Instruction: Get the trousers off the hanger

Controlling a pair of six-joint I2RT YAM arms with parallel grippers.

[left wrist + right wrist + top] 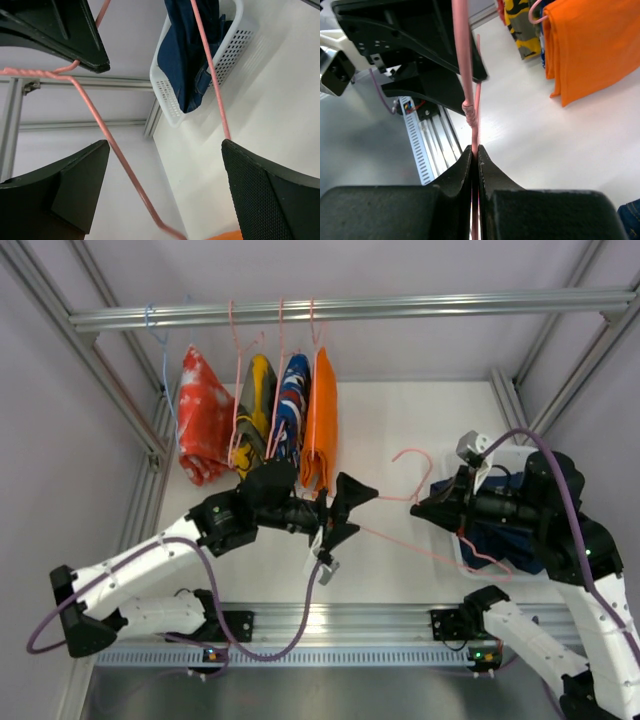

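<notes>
Right jaws clamp hanger (462,60) wire, thin, stiff; left jaws agape around it at 9 o'clock. Jeans (185,50) soft, heavy, slumped in basket (167,100): pinch bunched fold.

1. Metal rail (350,310) runs across the far side, above the white tabletop (400,420).
2. Hanging from it, left to right: red and white garment (203,420), yellow camouflage garment (258,390), blue, red and white patterned garment (292,400), orange garment (322,415) (all packed close together).
3. Pale blue wire hanger (163,360) hooked on the rail, just left of the red and white one.
4. White perforated basket (165,97) sits on the tabletop at the right, near a frame post.
</notes>
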